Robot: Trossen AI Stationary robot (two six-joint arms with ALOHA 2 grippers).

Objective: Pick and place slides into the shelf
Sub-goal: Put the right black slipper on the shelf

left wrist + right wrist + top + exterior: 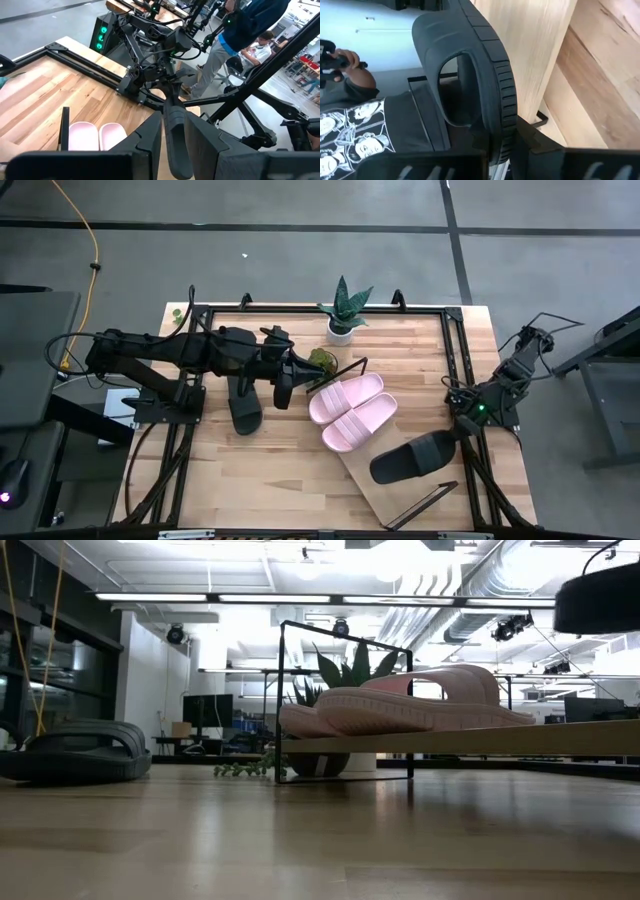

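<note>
Two pink slides (352,410) (410,705) (82,140) lie side by side, soles down, on the shelf board (375,492) (480,740). One black slide (246,406) (75,750) rests sole-down on the tabletop left of the shelf. My right gripper (458,436) (497,150) is shut on the other black slide (415,455) (600,600) (470,65), which is above the board beside the pink pair. My left gripper (308,368) (176,117) hovers near the shelf's far wire end (345,370). It holds nothing, and its fingers stand a little apart. My right gripper pinches the black slide between its two fingers at the end nearest the right arm, on the ribbed sole edge (506,125). The fingers reach in level from the table's right side, along the slide's length. The slide is lifted clear of the shelf board (530,40) and its free end points toward the table's left.
A potted plant (343,315) (345,670) stands at the far edge behind the shelf, with a small green sprig (320,360) by the left gripper. Black frame rails (455,360) border the table. People (240,30) (355,135) are beyond it. Bare tabletop (230,480) lies near-left.
</note>
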